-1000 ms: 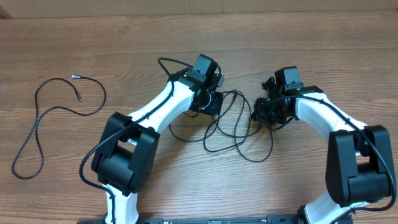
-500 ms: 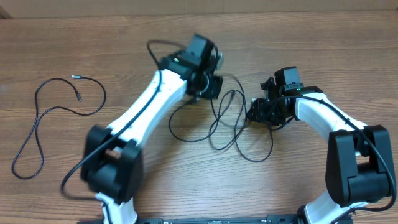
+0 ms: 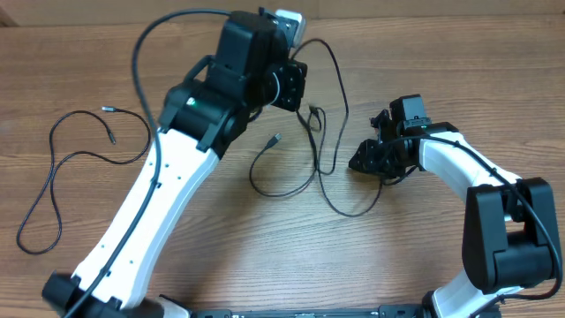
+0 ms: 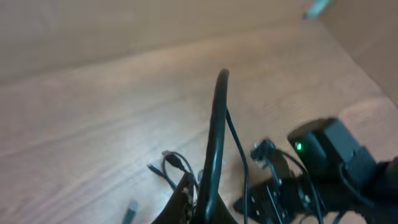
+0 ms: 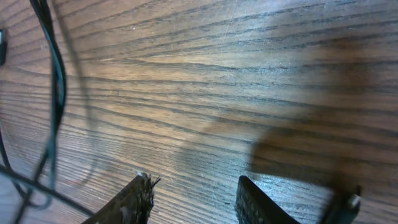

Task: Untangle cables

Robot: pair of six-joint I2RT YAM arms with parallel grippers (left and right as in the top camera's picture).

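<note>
Overhead view: the step in hand appears to be the drawing apart of the tangle (image 3: 322, 177), which lies mid-table between the two arms. One lone cable (image 3: 148, 137) lies well apart at the left of the table (image 3: 441, 53), so the task is judged part done. The left arm reaches far forward and high, and the left gripper (image 3: 298, 93) sits above the tangle's far end. A strand (image 3: 342, 97) arcs from it and hangs down into the loops. The right arm is bent low, with the right gripper (image 3: 364, 161) just beside the tangle's right edge.

Left wrist view: the picture is blurred. The strand (image 4: 214, 137) rises in a stiff arch from the left gripper (image 4: 189, 202), whose jaws are pressed together on it.

Right wrist view: the right gripper (image 5: 198, 202) hovers close over bare wood (image 5: 249, 74). Its fingers (image 5: 138, 200) are spread part way with nothing between them, and a cable (image 5: 57, 81) crosses to their left, apart from them.

Judgement: the next move calls for the right gripper to shift left and pin or pinch a loop, so that the left arm's pull can separate the strand rather than drag the whole tangle.
</note>
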